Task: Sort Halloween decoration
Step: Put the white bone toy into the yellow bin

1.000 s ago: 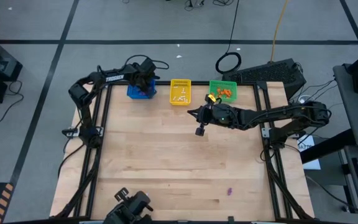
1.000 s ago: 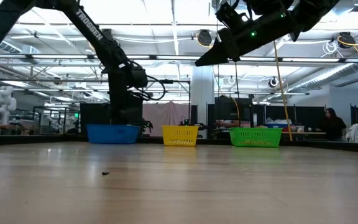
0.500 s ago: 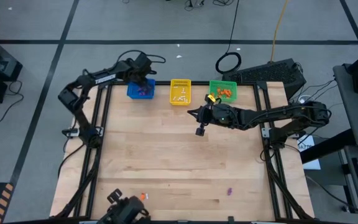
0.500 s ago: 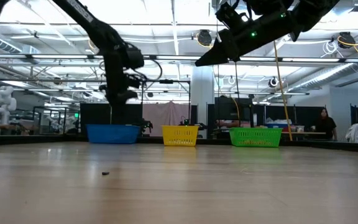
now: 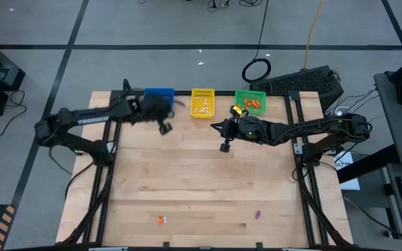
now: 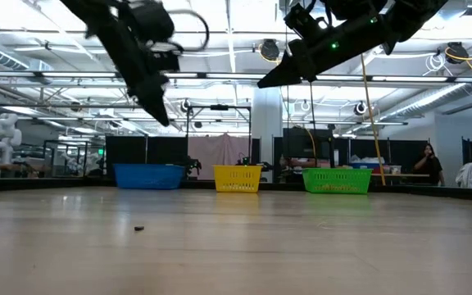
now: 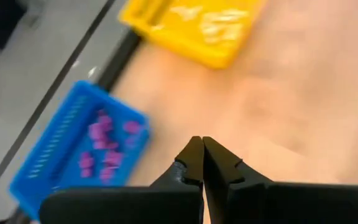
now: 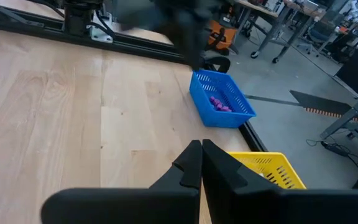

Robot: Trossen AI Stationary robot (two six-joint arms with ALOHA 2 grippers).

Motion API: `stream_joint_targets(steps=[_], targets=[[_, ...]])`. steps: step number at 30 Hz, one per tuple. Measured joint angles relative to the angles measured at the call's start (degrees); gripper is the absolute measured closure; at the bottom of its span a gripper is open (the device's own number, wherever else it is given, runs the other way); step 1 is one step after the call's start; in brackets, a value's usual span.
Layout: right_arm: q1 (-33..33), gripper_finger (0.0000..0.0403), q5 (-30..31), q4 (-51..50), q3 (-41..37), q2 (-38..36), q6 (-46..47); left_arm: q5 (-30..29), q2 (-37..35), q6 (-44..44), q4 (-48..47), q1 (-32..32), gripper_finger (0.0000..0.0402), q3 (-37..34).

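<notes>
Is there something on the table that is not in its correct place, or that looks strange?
Two trinkets lie loose on the bare wood near the table's front edge, far from the baskets: an orange trinket and a purple trinket. The blue basket, yellow basket and green basket stand upright in a row.

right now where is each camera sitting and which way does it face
High: overhead, straight down on the table; both arms show.
Low: at tabletop height, facing the three baskets; both arms enter from above.
Left wrist: behind the shut left gripper, over the blue basket and yellow basket.
Right wrist: behind the shut right gripper; it shares both baskets.
</notes>
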Motion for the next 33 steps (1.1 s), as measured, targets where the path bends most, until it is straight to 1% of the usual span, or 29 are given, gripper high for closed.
stream_joint_targets(steps=[3,7,11,16,21,23,25,28,29,33], targets=[[0.0,0.0403,0.0,0.3,0.0,0.0,0.0,0.0,-4.4,-2.2,-0.4,-8.0,0.0401,-2.8],[0.0,0.0403,0.0,0.3,0.0,0.0,0.4,0.2,-7.4,-6.2,-1.0,-19.6,0.0401,-4.2],[0.0,0.0403,0.0,-0.4,0.0,0.0,1.3,-0.1,-7.9,-9.8,-0.5,-31.0,0.0402,-4.3],[0.0,0.0403,0.0,-1.1,0.0,0.0,1.8,-1.0,-6.9,-16.0,-0.7,-42.3,0.0402,-4.3],[-0.1,0.0403,0.0,-1.1,0.0,0.0,1.6,-1.0,-5.4,-20.6,-0.3,-50.7,0.0402,-4.4],[-0.1,0.0403,0.1,-1.4,0.0,0.0,1.6,-0.7,-4.0,-20.9,2.4,-53.1,0.0402,-4.3],[-0.2,0.0403,0.1,-1.6,0.0,0.0,1.5,0.0,-2.6,-20.9,3.1,-55.9,0.0402,-4.4],[-0.2,0.0403,0.1,-1.9,0.0,0.0,1.8,1.5,0.8,-20.9,8.1,-59.5,0.0402,-4.2],[-0.2,0.0403,0.1,-1.9,0.0,0.0,1.8,2.0,1.9,-20.9,8.4,-60.6,0.0402,-4.3],[-0.2,0.0403,0.1,-1.9,0.0,0.0,1.9,5.0,7.1,-20.9,14.3,-64.0,0.0402,-4.3]])
